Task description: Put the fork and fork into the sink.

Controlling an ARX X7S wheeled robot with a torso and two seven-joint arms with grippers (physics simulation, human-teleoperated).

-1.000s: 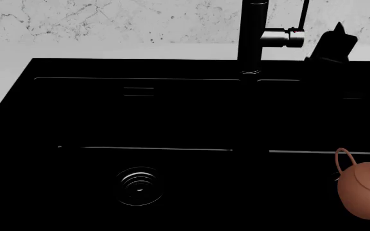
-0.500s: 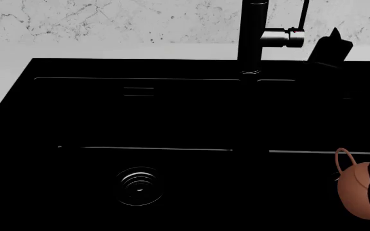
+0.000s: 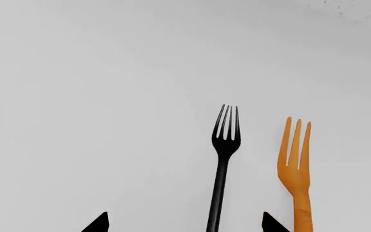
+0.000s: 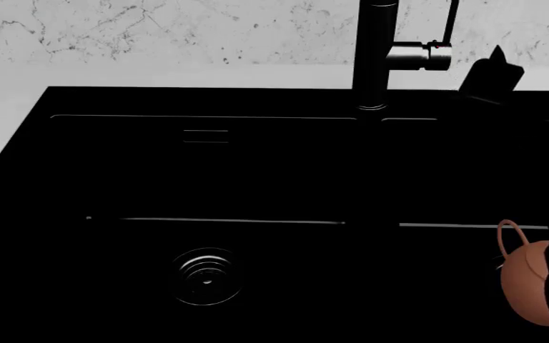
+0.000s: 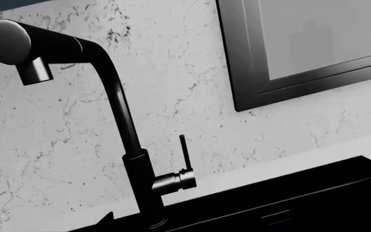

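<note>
In the left wrist view the black fork (image 3: 223,164) and the orange fork (image 3: 295,169) lie side by side on the white counter, tines pointing away from the gripper. My left gripper (image 3: 185,224) is open just above them. The black fork's handle runs between its fingertips (image 3: 98,223), and the orange fork lies just outside the other tip. The wide black sink (image 4: 65,103) fills the head view, with its round drain (image 4: 206,275); neither fork shows there. My right gripper (image 4: 492,75) hovers beside the faucet (image 4: 374,53), open and empty, with one fingertip (image 5: 107,217) showing.
A terracotta teapot (image 4: 527,282) sits in the sink's right basin near the frame edge. The tall black faucet (image 5: 131,145) with its side lever rises at the sink's back rim. Marble backsplash and a dark window frame (image 5: 250,72) stand behind it.
In the head view the right gripper's dark shape by the faucet has drawn back and shows smaller. The sink and teapot have not moved.
</note>
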